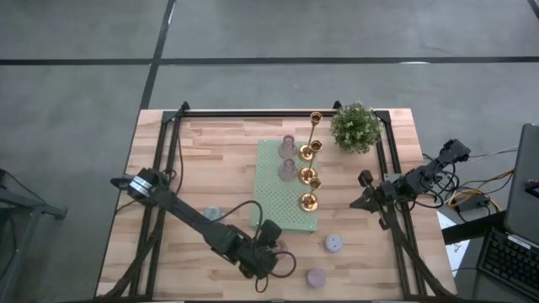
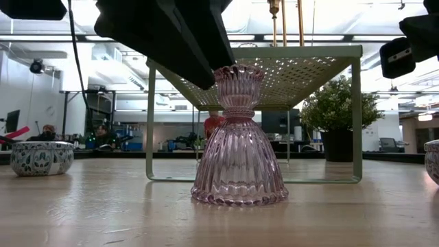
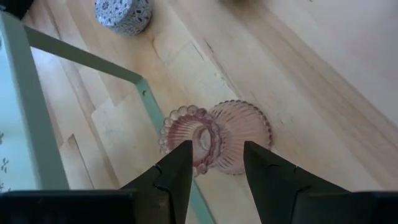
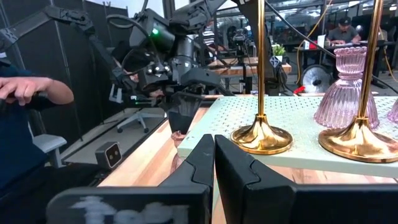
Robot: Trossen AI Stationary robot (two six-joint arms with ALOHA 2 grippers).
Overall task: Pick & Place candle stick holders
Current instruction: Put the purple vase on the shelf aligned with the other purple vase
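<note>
The pink ribbed glass candle stick holder (image 2: 239, 137) stands upright on the wooden table (image 1: 202, 168), its long axis vertical: a wide fluted bell-shaped base below, a narrow waist, and a small beaded cup on top. It sits just beside the middle of the near edge of the pale green perforated stand (image 2: 288, 75), which is a thin-legged metal frame with a punched top.

The left end effector (image 3: 214, 165) hangs directly over this holder with its two dark fingers parted. They straddle the beaded rim in the left wrist view, and whether they touch the glass cannot be told; in the low view the arm's dark body covers part of the cup's edge.

On the stand, shiny gold holders (image 1: 308, 200) with round bases and thin stems stand in a row, the tallest (image 1: 315, 126) toward the far end, with more pink glass holders (image 1: 287, 171) beside them. Two small round pastel holders (image 1: 333, 243) rest on the table near the front edge, and a patterned blue-grey one (image 3: 123, 14) lies to the left.

The right end effector (image 4: 214, 158) waits right of the stand, fingers pressed together and empty. A leafy potted plant (image 1: 354, 126) stands at the far corner.
</note>
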